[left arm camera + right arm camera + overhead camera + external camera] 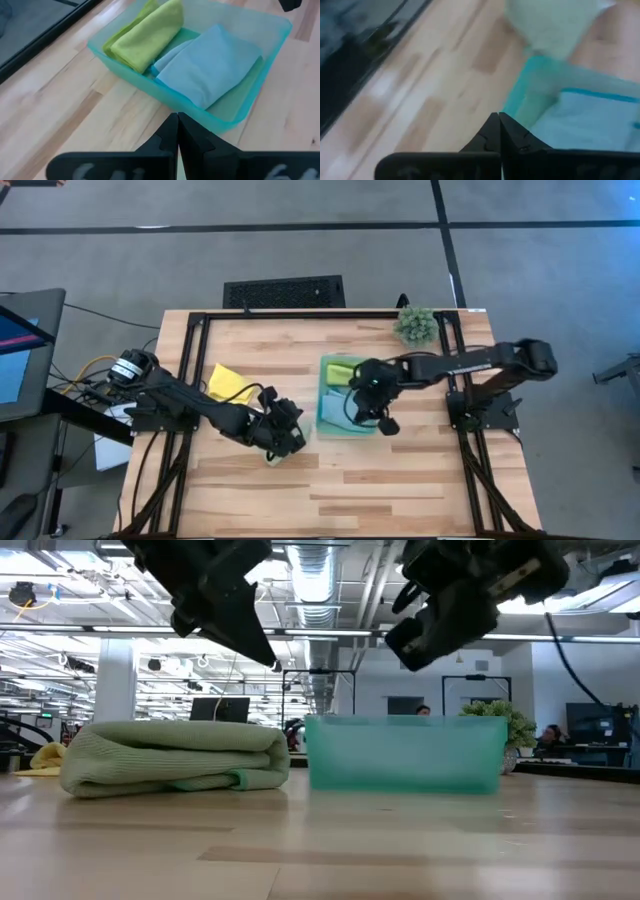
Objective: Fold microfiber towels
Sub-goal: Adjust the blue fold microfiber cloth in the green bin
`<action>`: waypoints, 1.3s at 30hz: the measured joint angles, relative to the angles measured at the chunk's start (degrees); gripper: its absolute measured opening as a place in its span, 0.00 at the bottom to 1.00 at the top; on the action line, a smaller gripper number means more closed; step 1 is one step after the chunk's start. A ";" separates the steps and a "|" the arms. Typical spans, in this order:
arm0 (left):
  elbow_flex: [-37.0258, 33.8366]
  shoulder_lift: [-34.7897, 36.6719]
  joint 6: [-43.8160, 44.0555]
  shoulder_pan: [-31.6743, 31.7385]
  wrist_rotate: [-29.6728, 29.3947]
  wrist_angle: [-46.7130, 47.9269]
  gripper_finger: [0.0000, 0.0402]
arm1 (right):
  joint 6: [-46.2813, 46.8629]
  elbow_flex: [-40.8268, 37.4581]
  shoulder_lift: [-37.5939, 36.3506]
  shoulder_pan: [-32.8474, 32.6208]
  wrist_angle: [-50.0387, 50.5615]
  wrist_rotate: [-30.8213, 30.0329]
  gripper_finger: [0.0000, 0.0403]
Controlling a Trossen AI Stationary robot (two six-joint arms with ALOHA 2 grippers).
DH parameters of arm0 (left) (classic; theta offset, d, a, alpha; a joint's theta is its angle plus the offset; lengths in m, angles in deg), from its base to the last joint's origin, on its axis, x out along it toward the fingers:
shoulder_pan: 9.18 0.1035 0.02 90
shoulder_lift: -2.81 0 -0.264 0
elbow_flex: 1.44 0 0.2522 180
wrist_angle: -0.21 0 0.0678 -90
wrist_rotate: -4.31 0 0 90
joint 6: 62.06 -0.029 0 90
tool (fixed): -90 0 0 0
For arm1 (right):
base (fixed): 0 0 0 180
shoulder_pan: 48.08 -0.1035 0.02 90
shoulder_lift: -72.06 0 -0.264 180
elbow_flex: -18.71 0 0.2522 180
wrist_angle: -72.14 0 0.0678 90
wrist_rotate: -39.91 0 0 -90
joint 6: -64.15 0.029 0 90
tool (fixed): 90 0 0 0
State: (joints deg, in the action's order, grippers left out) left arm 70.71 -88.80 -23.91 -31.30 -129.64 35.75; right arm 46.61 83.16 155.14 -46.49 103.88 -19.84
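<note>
Left end effector (283, 442) fingers together, empty, above the folded pale green towel (175, 757) beside the bin (405, 753). Right end effector (372, 412) fingers together, over the bin. Lime towel (145, 32) and blue towel (207, 62) lie folded inside. Yellow towel (228, 383) looks unfolded, well apart. Pale wood tabletop (400, 480); plant (416, 325) at far edge; open workshop beyond.

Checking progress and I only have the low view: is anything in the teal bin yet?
Observer: Yes. A folded lime green towel and a folded light blue towel lie side by side in the bin.
Operator: Where's the yellow one?
Observer: On the table behind the left arm, the yellow towel lies unfolded.
Operator: Grippers holding anything?
Observer: No. The left gripper and right gripper are both shut and empty.
</note>
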 joint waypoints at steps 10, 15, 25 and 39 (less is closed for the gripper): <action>-0.14 -0.91 -0.53 1.09 0.20 -3.90 0.00 | 12.01 -9.55 7.62 0.13 -26.81 -17.27 0.08; -0.15 -2.05 -0.88 1.82 1.10 -4.27 0.00 | 16.43 -8.27 15.89 3.42 -31.78 -27.21 0.04; -0.01 -4.46 -3.44 2.60 5.06 -8.10 0.00 | 13.16 -5.94 9.34 4.53 -23.93 -21.52 0.05; 0.03 -6.05 -7.56 3.12 12.89 -11.24 0.00 | 13.57 -6.05 13.30 2.10 -22.49 -30.61 0.04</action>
State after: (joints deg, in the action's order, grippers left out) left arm 70.74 -94.85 -31.47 -28.19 -116.75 24.51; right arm 60.19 77.11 168.44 -44.39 81.38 -50.45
